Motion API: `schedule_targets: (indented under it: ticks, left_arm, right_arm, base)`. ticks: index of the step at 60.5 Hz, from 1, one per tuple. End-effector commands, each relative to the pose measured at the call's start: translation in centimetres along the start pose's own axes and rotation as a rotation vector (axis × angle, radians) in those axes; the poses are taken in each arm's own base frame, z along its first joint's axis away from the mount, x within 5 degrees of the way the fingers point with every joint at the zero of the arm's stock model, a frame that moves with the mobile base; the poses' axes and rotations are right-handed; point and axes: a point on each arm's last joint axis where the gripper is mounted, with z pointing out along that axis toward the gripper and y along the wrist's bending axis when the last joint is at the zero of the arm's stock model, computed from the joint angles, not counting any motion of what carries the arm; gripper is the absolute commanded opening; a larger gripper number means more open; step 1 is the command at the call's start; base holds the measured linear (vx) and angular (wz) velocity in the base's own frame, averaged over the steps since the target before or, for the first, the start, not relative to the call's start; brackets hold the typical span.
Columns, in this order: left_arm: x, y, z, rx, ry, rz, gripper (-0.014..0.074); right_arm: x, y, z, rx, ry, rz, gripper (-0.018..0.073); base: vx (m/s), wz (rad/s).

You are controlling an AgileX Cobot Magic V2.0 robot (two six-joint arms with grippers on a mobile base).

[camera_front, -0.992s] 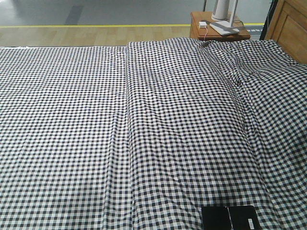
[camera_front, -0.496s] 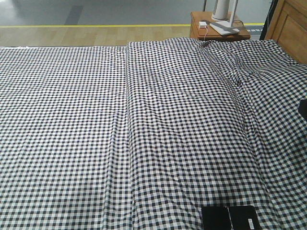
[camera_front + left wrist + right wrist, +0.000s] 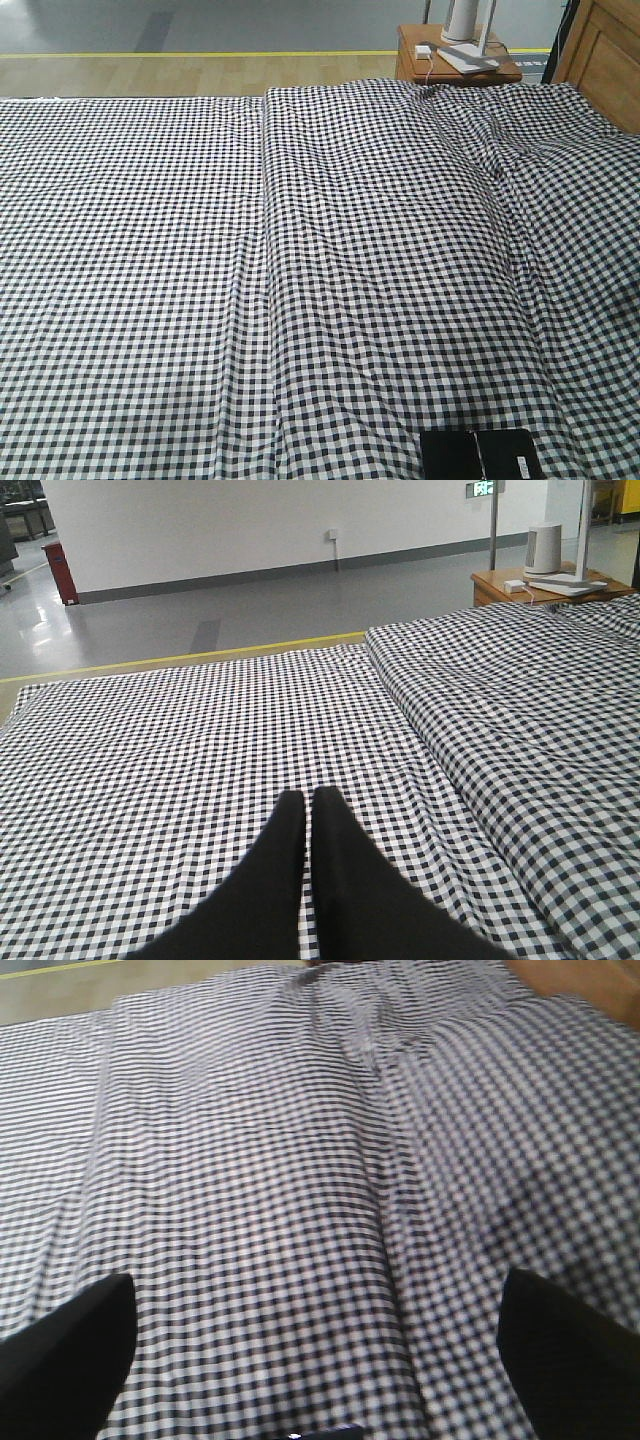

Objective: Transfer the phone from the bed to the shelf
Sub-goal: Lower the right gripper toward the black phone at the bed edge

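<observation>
Exterior front-facing view: noted wide flat bed under black-and-white gingham sheet, with long creases down the middle and right. Logged thin black glossy rectangular phone lying flat on the sheet at the near edge, right of centre, cut off by the lower frame border. Small white sticker near its right end, pale line across its width. Seen beyond the far right corner of the bed: small brown wooden bedside table carrying white cylindrical object, with light wooden panel just beside. Recorded grey floor with 1 yellow line past the far side.

Left wrist-mounted view: noted left gripper, 2 black fingers pressed together with nothing between them, over bare sheet. Contact with sheet not determinable.

Right wrist-mounted view, blurred: noted right gripper, 2 black fingers spread wide at opposite frame edges, only sheet between. Spotted dark sliver at bottom border, too small to identify.
</observation>
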Motion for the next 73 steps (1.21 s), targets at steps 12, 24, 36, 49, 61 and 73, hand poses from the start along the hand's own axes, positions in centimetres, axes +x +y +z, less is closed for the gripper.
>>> schedule_targets:
  ticks: [12, 24, 36, 49, 61, 73]
  left_arm:
    - [-1.4, 0.2, -0.3, -0.007, -0.106, -0.014, 0.0001]
    - [-1.4, 0.2, -0.3, -0.007, -0.106, -0.014, 0.0001]
    - [-1.4, 0.2, -0.3, -0.007, -0.106, -0.014, 0.0001]
    - [-1.4, 0.2, -0.3, -0.007, -0.106, -0.014, 0.0001]
    - [-1.4, 0.2, -0.3, -0.007, -0.106, -0.014, 0.0001]
    - [-1.4, 0.2, -0.3, -0.007, -0.106, -0.014, 0.0001]
  right_arm:
    - [-2.8, -2.7, 1.4, 0.196, 0.136, 0.009, 0.0671]
    - [-2.6, -5.2, 6.8, 0.221, 0.279, 0.026, 0.0666]
    - [-1.8, -8.1, 13.0, 0.148, 0.356, 0.082, 0.0654]
    - [1.4, -11.2, 19.4, -0.010, 0.482, 0.105, 0.0649]
    - [5.5, -12.7, 24.6, -0.152, 0.603, 0.118, 0.0640]
    - [10.2, -13.0, 29.0, -0.284, 0.706, 0.111, 0.0632]
  base:
    - [0.00, 0.00]
    - [0.00, 0.00]
    - [0.00, 0.00]
    - [0.00, 0.00]
    - [0.00, 0.00]
    - [0.00, 0.00]
